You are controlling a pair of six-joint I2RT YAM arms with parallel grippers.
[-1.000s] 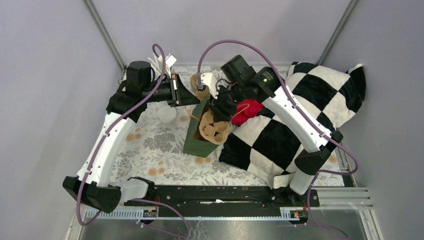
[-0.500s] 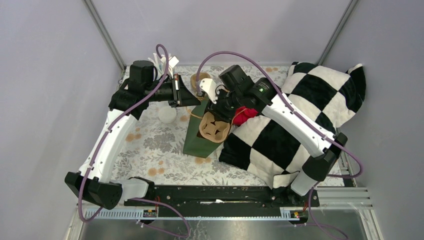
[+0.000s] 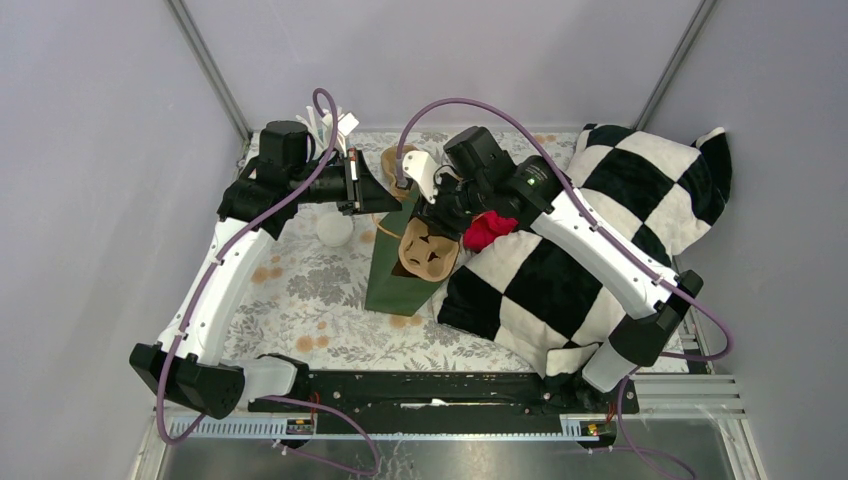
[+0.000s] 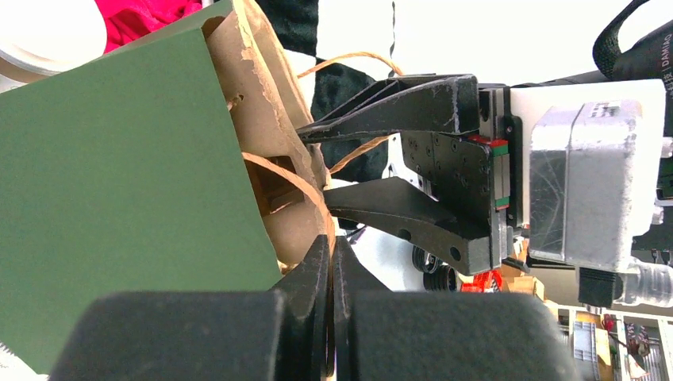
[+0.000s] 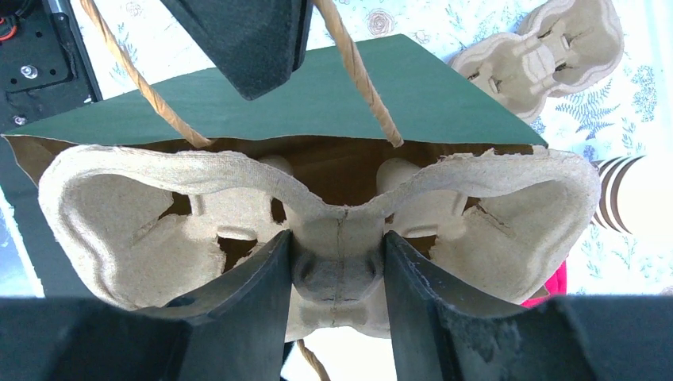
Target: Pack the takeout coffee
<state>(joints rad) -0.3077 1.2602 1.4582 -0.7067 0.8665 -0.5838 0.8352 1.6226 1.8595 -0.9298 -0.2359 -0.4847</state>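
The takeout coffee shows its white lid as it stands on the flowered cloth, left of a green paper bag. A stack of cups peeks in at the top left of the left wrist view. A pulp cup carrier sits in the bag's mouth. My right gripper is shut on the carrier's middle ridge. My left gripper is shut on the bag's twine handle at the left rim, its fingertips pressed together.
A black-and-white checkered cushion fills the right side, with a red cloth on it beside the bag. A stack of brown cups stands behind the bag. A second pulp carrier lies on the cloth.
My right arm has shifted a little to the back with the carrier, and the carrier sits slightly deeper in the bag's mouth. The left arm has barely moved.
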